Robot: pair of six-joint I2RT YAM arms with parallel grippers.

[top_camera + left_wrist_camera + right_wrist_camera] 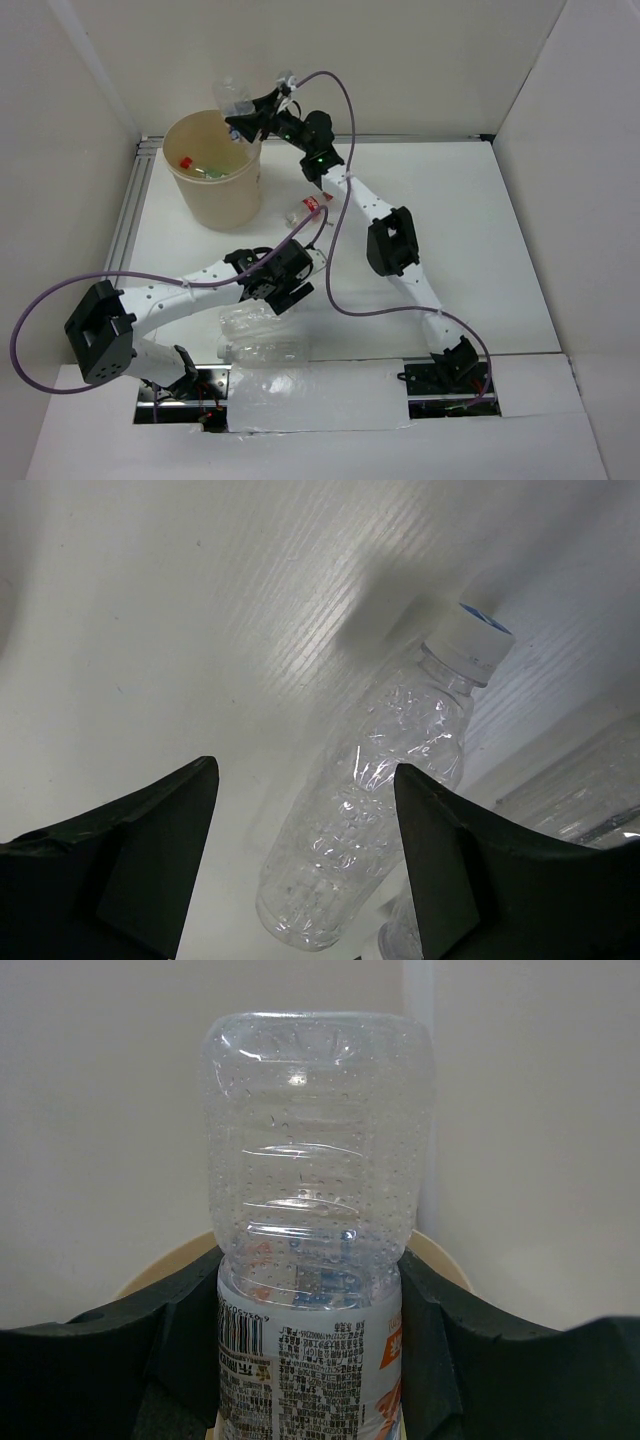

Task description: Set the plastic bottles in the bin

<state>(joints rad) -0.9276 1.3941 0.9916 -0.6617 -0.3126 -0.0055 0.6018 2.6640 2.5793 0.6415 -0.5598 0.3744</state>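
At lower centre of the top view, the left gripper (305, 770) hangs wide and empty over a clear white-capped bottle (375, 810) lying on the table (480, 250). At upper left, the right gripper (240, 125) clamps a labelled bottle (315, 1140) above the beige bin (218, 200).

My right gripper (243, 118) is holding one bottle (232, 97) over the far-left bin (225, 205); another bottle (370, 810) is lying on the tabletop (150, 630) under my left gripper (303, 780).

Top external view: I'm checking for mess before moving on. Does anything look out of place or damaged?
Nothing spilled. A small red-marked bottle lies on the table beside the bin, and the clear bottle below the left gripper looks crumpled.
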